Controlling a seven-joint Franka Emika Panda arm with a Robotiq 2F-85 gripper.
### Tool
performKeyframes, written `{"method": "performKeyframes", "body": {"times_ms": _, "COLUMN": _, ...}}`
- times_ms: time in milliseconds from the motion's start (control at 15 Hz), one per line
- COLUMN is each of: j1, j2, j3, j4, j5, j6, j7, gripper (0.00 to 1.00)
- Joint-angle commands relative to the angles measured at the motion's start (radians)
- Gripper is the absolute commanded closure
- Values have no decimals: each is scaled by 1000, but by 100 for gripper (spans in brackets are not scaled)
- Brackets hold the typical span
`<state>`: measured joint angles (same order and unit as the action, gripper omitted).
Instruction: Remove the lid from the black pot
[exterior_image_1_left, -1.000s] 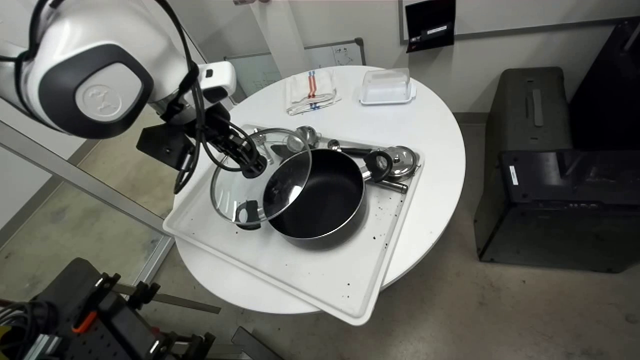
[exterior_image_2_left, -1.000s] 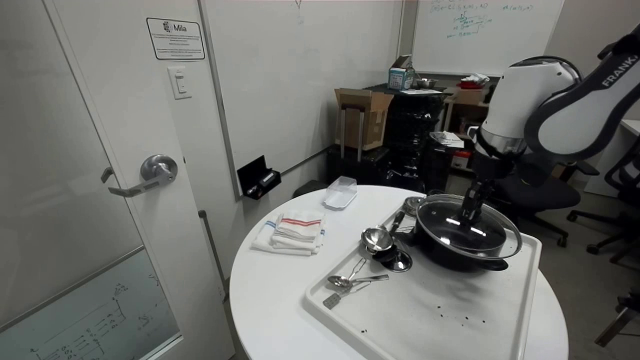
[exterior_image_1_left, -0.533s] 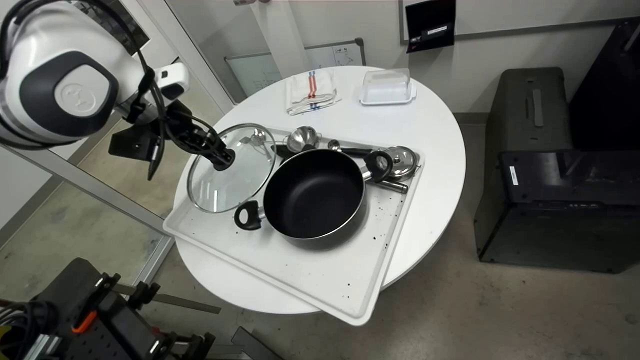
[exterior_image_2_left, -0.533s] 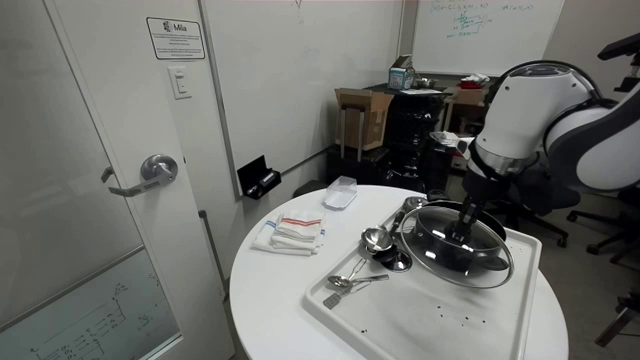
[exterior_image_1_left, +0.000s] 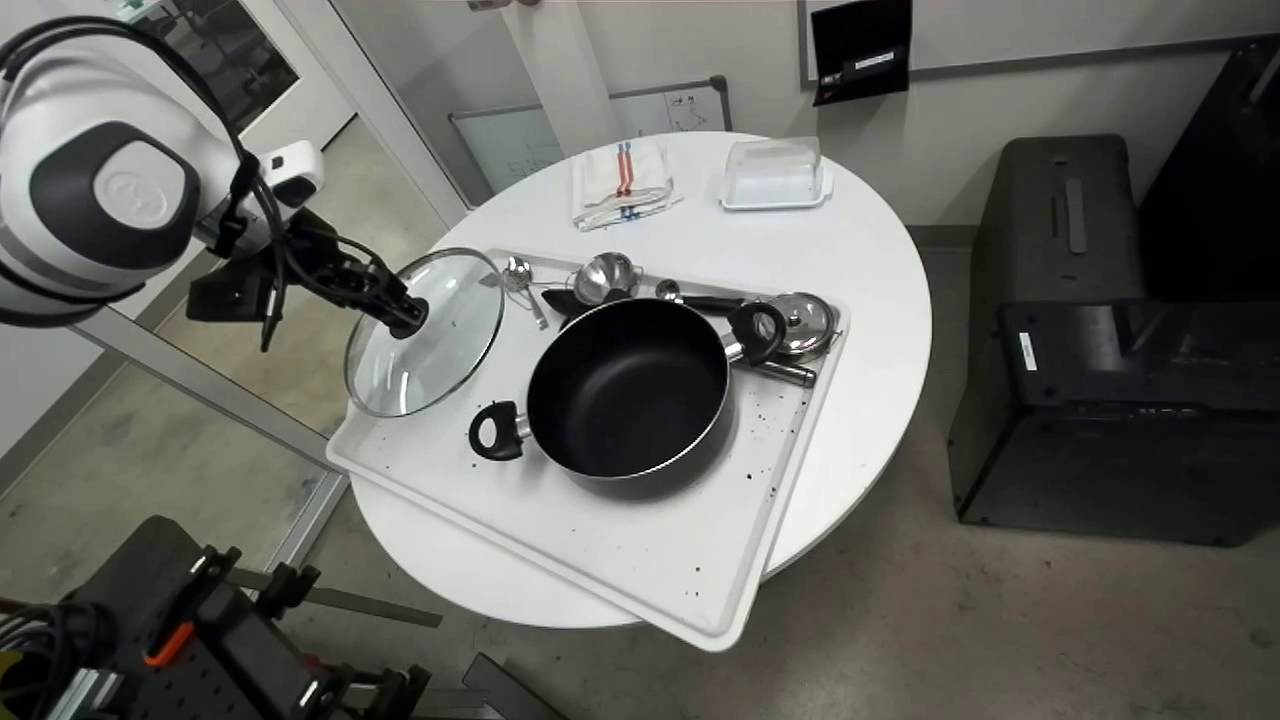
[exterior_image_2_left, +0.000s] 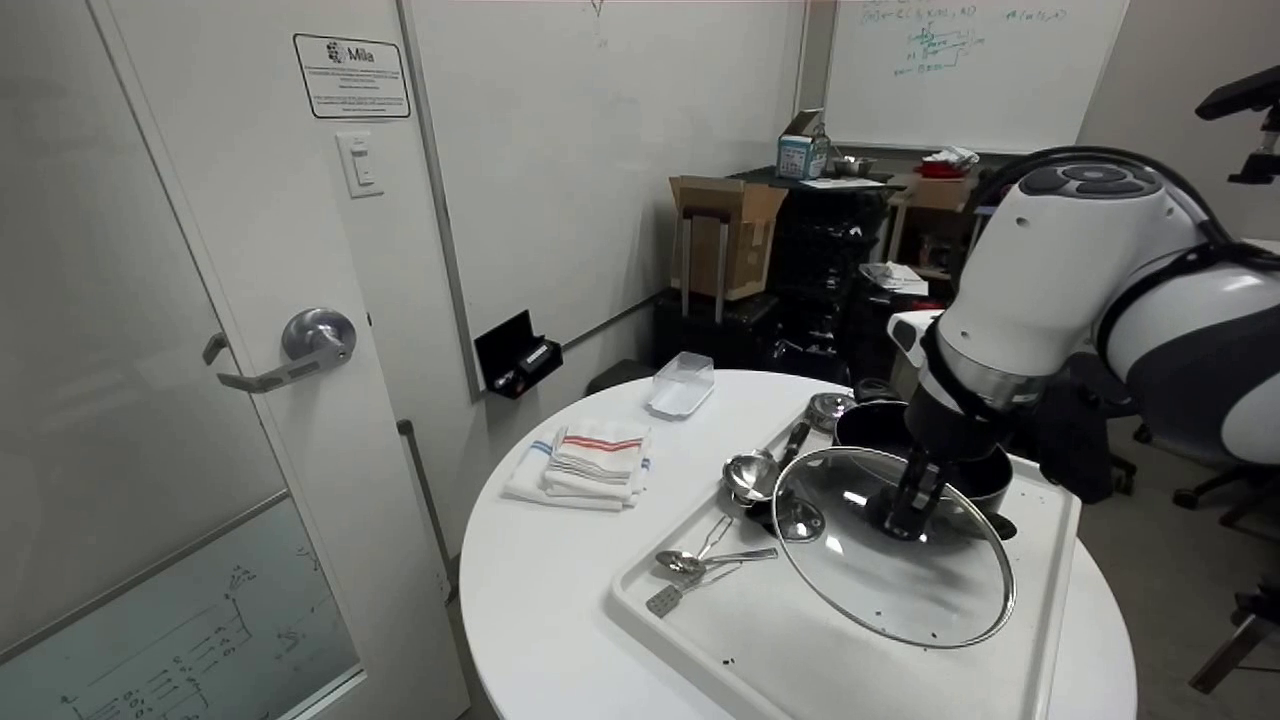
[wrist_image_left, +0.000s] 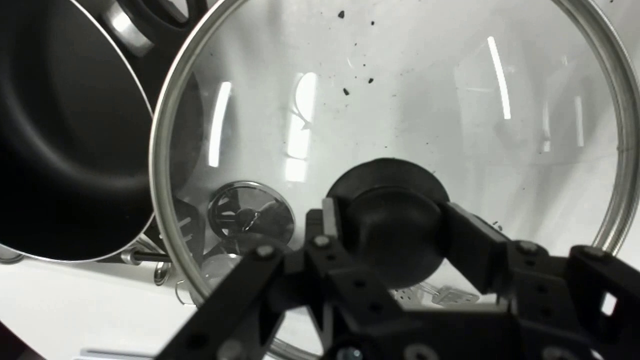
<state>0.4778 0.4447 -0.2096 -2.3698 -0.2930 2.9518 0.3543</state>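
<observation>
The round glass lid (exterior_image_1_left: 450, 350) with its metal rim is off the black pot and hangs tilted above the tray, beside the pot's left handle. It also shows in an exterior view (exterior_image_2_left: 860, 580) and in the wrist view (wrist_image_left: 400, 115). My gripper (wrist_image_left: 392, 220) is shut on the lid's dark centre knob (wrist_image_left: 392, 245), one finger on each side; it also shows in both exterior views (exterior_image_1_left: 408, 318) (exterior_image_2_left: 908, 515). The black pot (exterior_image_1_left: 630, 390) stands uncovered on the tray, its black interior visible. It is partly hidden behind the arm and lid in an exterior view (exterior_image_2_left: 870, 425).
A white tray (exterior_image_1_left: 620, 560) on a round white table (exterior_image_1_left: 880, 400) bears the pot. Metal utensils (exterior_image_2_left: 690, 565), a metal bowl (exterior_image_1_left: 604, 277) and a small metal pot (exterior_image_1_left: 803, 325) lie along its edge. Folded cloths (exterior_image_1_left: 622, 185) and a clear-lidded dish (exterior_image_1_left: 775, 175) stand behind.
The gripper has carried the lid from partly over the pot to beside it, toward the tray's left side, uncovering the pot. The pot has not moved.
</observation>
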Motion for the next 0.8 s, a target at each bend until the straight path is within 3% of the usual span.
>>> {"method": "performKeyframes", "body": {"times_ms": 0, "j1": 61, "j2": 70, "j3": -52, "j4": 50, "j5": -21, "j6": 49, "j7": 42, "gripper": 73}}
{"method": "performKeyframes", "body": {"times_ms": 733, "j1": 137, "j2": 269, "j3": -111, "j4": 133, "j5": 58, "j6": 106, "j7": 0, "gripper": 73}}
